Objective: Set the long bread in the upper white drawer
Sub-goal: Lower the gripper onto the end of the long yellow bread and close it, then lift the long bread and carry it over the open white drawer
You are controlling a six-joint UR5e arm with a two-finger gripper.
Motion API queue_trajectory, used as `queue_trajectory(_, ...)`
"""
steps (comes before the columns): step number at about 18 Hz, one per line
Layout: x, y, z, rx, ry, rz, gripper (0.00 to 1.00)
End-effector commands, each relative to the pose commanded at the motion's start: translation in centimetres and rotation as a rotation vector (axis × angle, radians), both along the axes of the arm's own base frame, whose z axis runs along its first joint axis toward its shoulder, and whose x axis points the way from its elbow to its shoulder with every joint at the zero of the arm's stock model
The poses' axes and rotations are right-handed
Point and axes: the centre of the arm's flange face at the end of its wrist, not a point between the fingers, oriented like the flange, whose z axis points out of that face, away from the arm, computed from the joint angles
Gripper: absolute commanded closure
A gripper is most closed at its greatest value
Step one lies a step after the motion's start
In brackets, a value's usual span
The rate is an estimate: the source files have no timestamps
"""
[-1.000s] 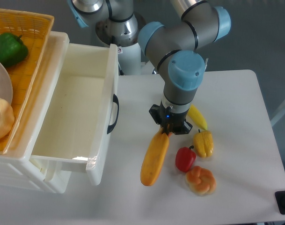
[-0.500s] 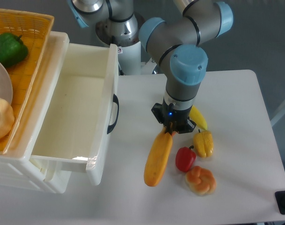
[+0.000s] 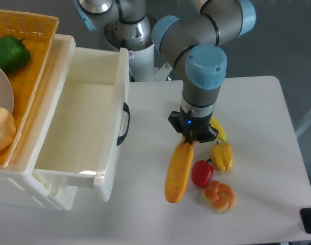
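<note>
One end of the long bread is pinched in the gripper; its long axis hangs down-left. Open upper white drawer lies well to the left.

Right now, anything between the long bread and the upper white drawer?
Nothing visible. The long bread hangs from the gripper over bare table; the upper white drawer to its left is open, only its handled front wall facing it.

Long bread and tool further right
</note>
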Motion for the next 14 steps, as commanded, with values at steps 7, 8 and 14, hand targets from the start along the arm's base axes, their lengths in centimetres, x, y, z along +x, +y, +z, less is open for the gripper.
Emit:
queue_trajectory(7,1.8,-1.5,3.9,0.013,0.007,0.081,1.0)
queue_trajectory(8,2.2,-2.0,4.7,0.012,0.001,0.104,1.0)
queue_trajectory(14,5.1,-4.1,8.4,0.032,-0.062,0.216,1.0)
